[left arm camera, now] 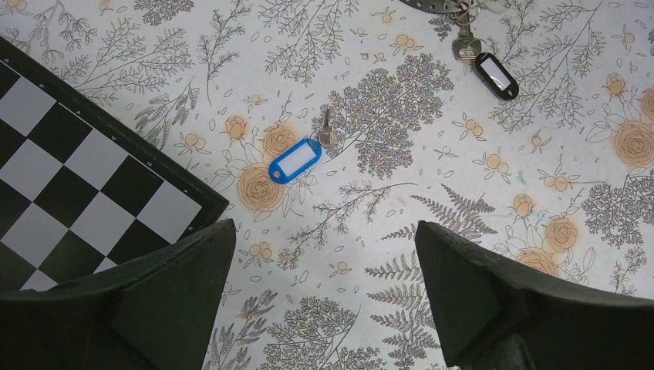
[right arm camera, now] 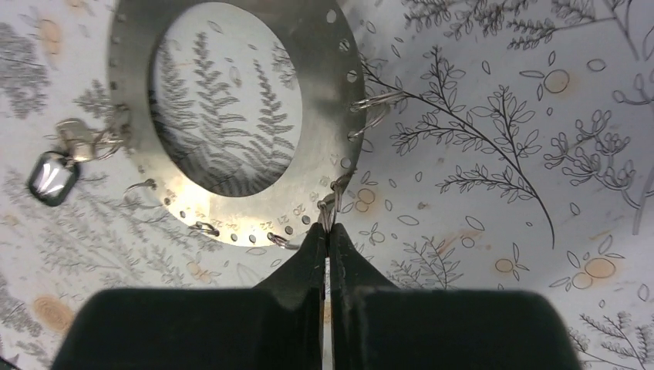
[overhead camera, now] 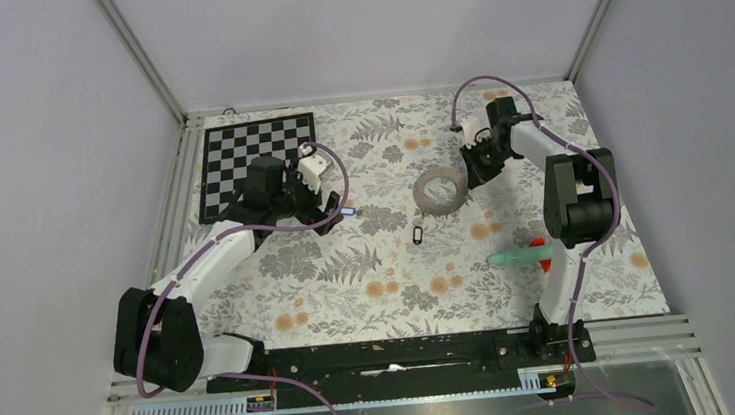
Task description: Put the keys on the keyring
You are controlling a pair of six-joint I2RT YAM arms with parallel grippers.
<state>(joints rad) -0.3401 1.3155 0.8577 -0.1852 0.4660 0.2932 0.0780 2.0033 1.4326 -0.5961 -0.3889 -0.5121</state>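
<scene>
Closest to my right wrist camera are the two fingers of my right pincer (right arm camera: 325, 231), pressed together with no gap, their tips pinching what looks like a thin wire loop (right arm camera: 330, 202) that hangs from a hole in the rim of the keyring (right arm camera: 318, 116). The keyring is a flat grey metal hoop lying on the flowered bench (left arm camera: 540, 193), stiff and light I judge, and slick enough to skate if I tug it sideways. The edge or one of its loops is the sensible place to take it. The black-tagged key (left arm camera: 496, 75) lies just beside the hoop's rim and seems already hooked to it, though I cannot be sure. The blue-tagged key (left arm camera: 295, 161) lies flat on the bench, well apart from the hoop and near the corner of the chequered board (left arm camera: 77, 177). It is tiny and light, and its plastic tag offers the best hold, the metal blade being too thin. My left pincer (left arm camera: 322, 231) hovers over the bench with its jaws spread wide and empty, the blue tag ahead of them. The teal stick (overhead camera: 518, 255) lies far off by my right arm.
</scene>
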